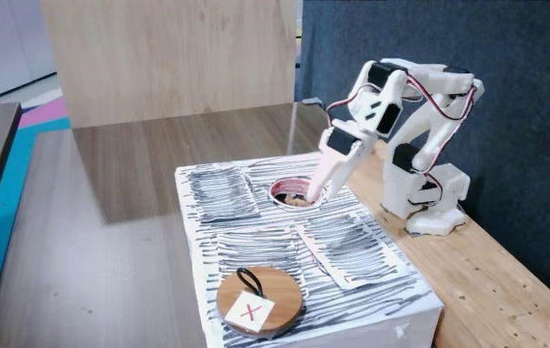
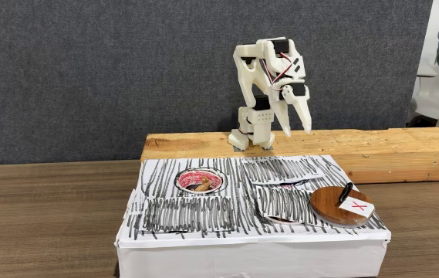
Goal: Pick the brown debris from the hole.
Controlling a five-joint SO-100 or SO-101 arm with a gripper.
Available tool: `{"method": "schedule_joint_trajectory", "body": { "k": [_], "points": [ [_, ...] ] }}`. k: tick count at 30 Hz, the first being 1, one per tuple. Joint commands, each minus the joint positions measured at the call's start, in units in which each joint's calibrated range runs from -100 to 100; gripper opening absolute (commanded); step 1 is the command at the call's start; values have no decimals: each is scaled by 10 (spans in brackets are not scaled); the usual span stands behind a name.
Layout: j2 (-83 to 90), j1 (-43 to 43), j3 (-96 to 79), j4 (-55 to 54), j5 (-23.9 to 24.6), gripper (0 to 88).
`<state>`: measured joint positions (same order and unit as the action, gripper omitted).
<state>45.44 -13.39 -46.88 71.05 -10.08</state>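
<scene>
Closest to the lens sat the wooden disc [image 1: 255, 300] with its red X, at about six o'clock on the striped box [image 1: 352, 261] in a fixed view. From the disc, the hole [image 1: 276, 190] lay toward twelve o'clock, with the brown debris [image 1: 297, 201] resting as a small lumpy heap inside its pink-and-white rim. In that view the gripper [image 1: 313, 193] reached down at the hole's three o'clock edge, tip at or just inside the rim, and whether its fingers were parted could not be told there. In the other fixed view the hole [image 2: 180, 179] and the debris [image 2: 201, 184] sat toward ten o'clock of the box top, while the gripper [image 2: 298, 130] hung over the wooden plank [image 2: 404, 147] behind the box, well apart from the hole, its fingers spread and holding nothing. The step in hand looked like the reach for the debris. To do it well, the fingers should probably go down spread, straddle the heap without scraping the rim, and close only once low enough to catch the lumps.
</scene>
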Motion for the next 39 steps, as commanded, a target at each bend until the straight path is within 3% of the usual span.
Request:
{"method": "schedule_joint_trajectory", "body": {
  "k": [1, 8, 19, 28, 39],
  "points": [
    [10, 4, 2, 3, 3, 237],
    [5, 4, 2, 3, 3, 349],
    [10, 24, 2, -3, 3, 356],
    [10, 174, 13, -12, 2, 356],
    [-4, 377, 19, -132, 3, 356]
  ]
}}
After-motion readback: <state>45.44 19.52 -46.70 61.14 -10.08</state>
